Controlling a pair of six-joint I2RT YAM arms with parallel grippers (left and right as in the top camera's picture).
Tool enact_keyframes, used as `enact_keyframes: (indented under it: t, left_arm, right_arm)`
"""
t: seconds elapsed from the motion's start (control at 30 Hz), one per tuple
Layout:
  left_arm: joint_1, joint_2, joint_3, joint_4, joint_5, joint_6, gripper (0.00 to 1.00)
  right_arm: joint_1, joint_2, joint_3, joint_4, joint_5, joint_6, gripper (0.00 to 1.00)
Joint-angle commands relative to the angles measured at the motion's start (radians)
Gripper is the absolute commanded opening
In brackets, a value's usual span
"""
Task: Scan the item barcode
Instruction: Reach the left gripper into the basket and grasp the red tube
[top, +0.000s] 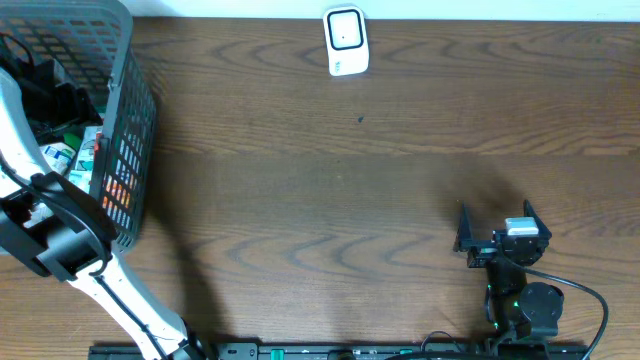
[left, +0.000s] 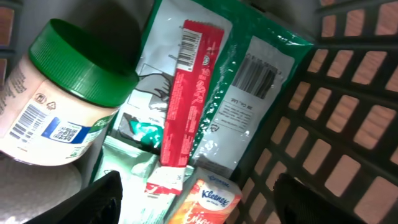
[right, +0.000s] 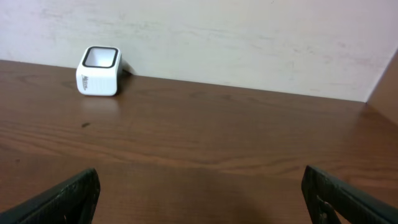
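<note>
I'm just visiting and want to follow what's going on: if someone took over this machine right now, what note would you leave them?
Left end effector: open, empty, down inside the grey basket, over the groceries.
Right end effector: open, empty, above the table on the right side.
Items: green-lidded jar, red stick pack, green pouch and Kleenex pack all lie in the basket. The white scanner stands at the table's far edge.
Done: nothing picked, nothing scanned.
Left: grasp one item, carry it to the scanner, show its barcode.
</note>
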Motion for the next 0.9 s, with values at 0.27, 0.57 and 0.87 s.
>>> enact_keyframes:
  t: [0.27,0.57,0.87]
  left_arm:
    - [0.004,0.010,-0.176,0.095,-0.029,-0.011,0.75]
    - [0.006,0.010,-0.315,0.199,-0.055,-0.011,0.73]
    - [0.006,0.009,-0.361,0.252,-0.054,-0.012,0.36]
  right_arm:
    - [-0.013,-0.002,-0.002,-0.002,0.002,-0.010,0.99]
    - [-0.013,-0.002,-0.002,-0.002,0.002,-0.010,0.99]
    - [-0.013,-0.002,-0.002,-0.002,0.002,-0.010,0.99]
